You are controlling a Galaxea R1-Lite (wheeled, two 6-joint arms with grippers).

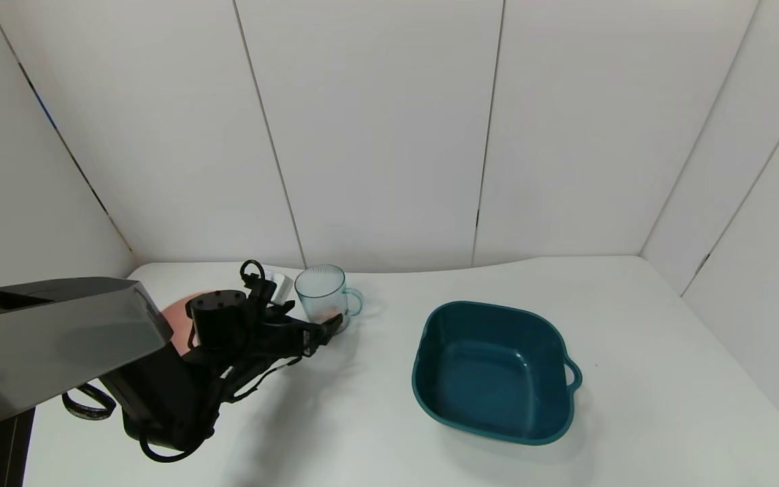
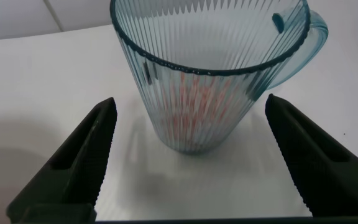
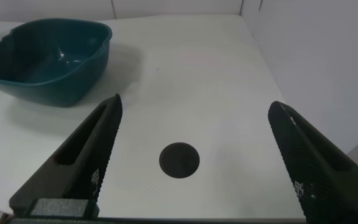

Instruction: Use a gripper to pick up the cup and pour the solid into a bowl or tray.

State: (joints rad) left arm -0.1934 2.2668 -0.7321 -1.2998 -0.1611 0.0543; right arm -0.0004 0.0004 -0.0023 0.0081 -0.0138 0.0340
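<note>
The cup is a clear pale-blue ribbed mug with a side handle, standing upright at the table's back left. Orange-red and white solid pieces lie in its bottom. My left gripper is open, its fingertips just short of the cup's base on the near side. In the left wrist view the cup stands ahead of the gap between the two black fingers, apart from both. The dark teal basin sits empty at the table's middle right. My right gripper is open over bare table, out of the head view.
A round pink bowl and a small white dish lie behind my left arm, to the left of the cup. A dark round hole in the table shows under the right gripper. The basin also shows in the right wrist view.
</note>
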